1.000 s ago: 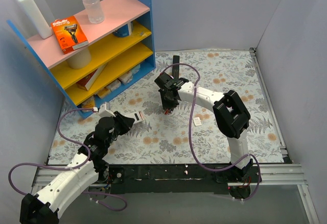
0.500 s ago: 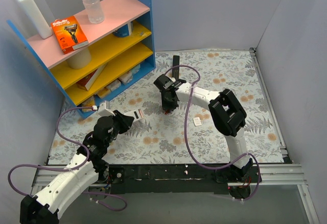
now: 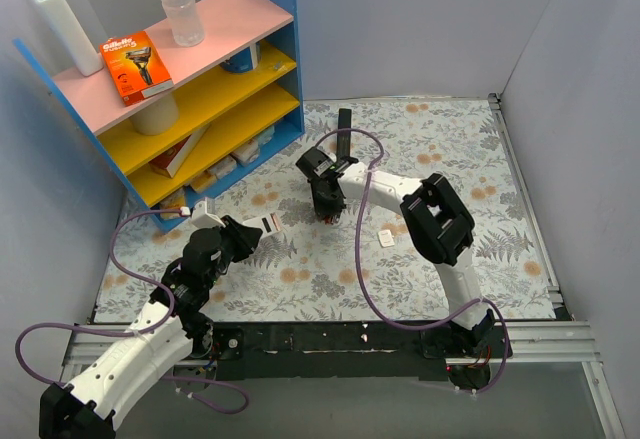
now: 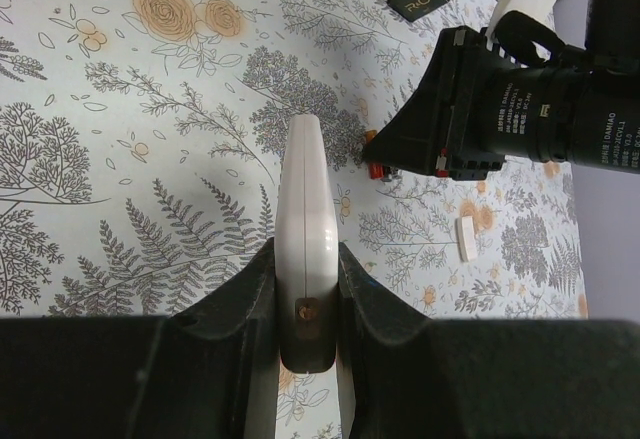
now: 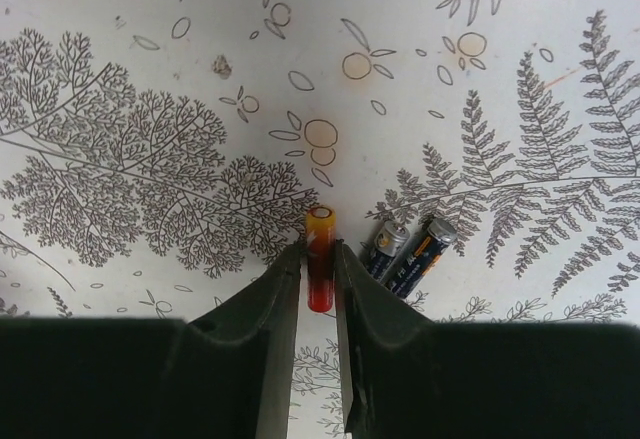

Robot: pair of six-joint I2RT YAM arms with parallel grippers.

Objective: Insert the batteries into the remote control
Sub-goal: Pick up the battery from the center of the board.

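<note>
Right wrist view shows the right hand (image 5: pixel 319 251) nearly shut just above a red-orange battery (image 5: pixel 320 227), two dark batteries (image 5: pixel 405 255) lying just right of it on the surface (image 5: pixel 150 59), while the left hand (image 4: pixel 307 257) clamps the remote control (image 4: pixel 305 184) edge-on.

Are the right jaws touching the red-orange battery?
Not yet. In the right wrist view the right gripper is just above the red-orange battery, which still lies on the table, not clamped.

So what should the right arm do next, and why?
Probably open the jaws, lower them around the battery, then close on it. The right gripper is just above it, close to the table, two other batteries lie just beside it, and the left gripper grips the remote nearby.
</note>
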